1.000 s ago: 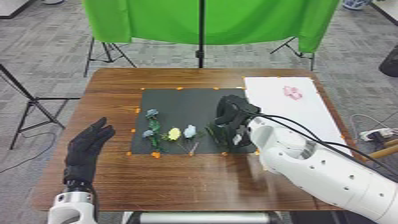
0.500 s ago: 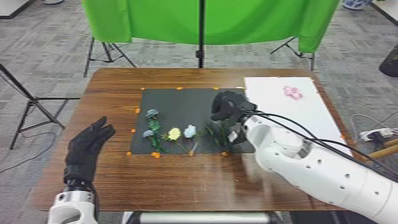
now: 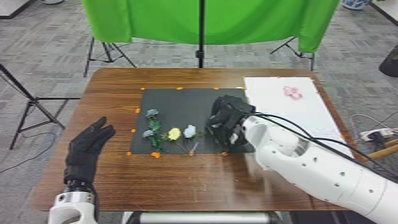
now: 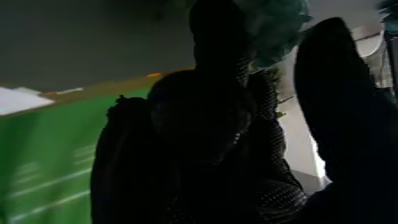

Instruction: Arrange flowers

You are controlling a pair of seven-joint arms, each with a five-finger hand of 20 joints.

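Looks barely begun on the desk (image 3: 160,185), with most of the work left on the black mat (image 3: 182,110) and little on the white paper (image 3: 269,87). With left hand (image 3: 89,142) open beside the mat and right hand (image 3: 229,112) over its right part by greenery (image 4: 273,30), cannot tell whether gripping any. Seemingly left to arrange: that greenery, blue flowers (image 3: 153,113), pale blue flower (image 3: 190,131) and yellow flower (image 3: 174,134) on the mat; perhaps done: pink flower (image 3: 292,92) on the paper.

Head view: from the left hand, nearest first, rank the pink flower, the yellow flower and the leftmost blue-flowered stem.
1. Leftmost blue-flowered stem, left side of the black mat
2. Yellow flower, right of that stem
3. Pink flower, far right, on the white sheet
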